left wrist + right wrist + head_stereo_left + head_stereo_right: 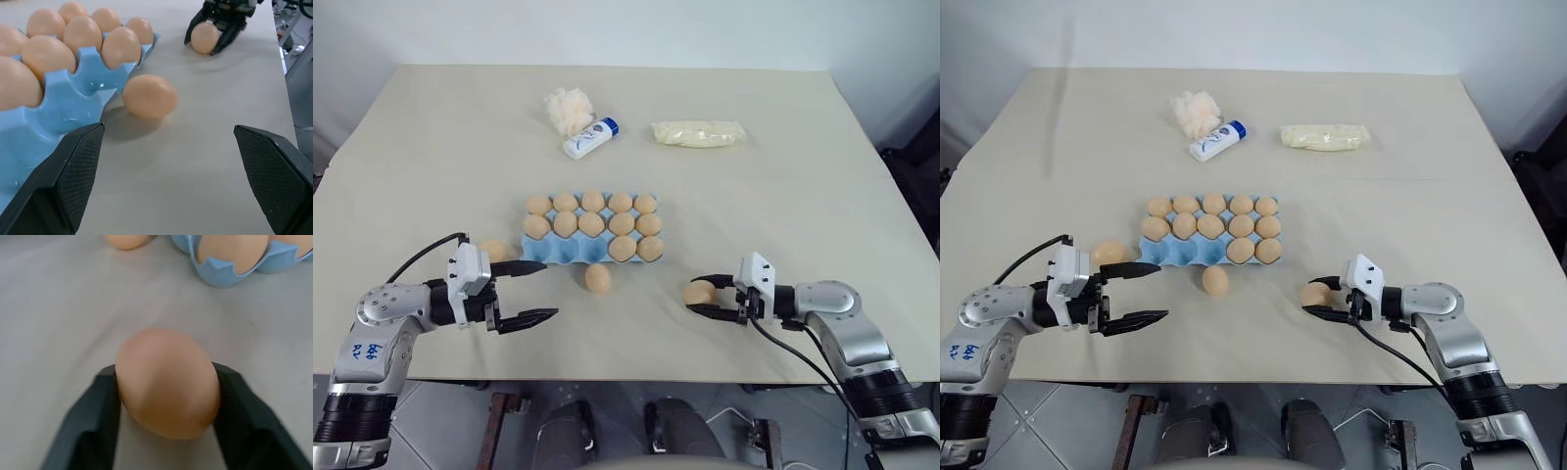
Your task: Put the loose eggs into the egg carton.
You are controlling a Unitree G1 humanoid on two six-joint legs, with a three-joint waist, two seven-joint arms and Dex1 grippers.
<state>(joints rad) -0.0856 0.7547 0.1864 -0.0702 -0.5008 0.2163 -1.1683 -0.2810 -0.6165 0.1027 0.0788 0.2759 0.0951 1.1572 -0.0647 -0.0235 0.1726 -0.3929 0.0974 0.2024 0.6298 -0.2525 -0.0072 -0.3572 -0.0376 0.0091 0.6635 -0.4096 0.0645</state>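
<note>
Right hand (706, 295) clamps egg (698, 292); left hand (536, 291) open.

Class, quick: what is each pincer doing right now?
Left pincer: open, holding nothing.
Right pincer: shut on a loose egg on the table.

The beige table (783, 196) carries the blue egg carton (548, 249) in the middle, three loose eggs (near side), and far away a white tube (590, 138), a fluffy puff (568, 110), a yellow packet (698, 133).
</note>
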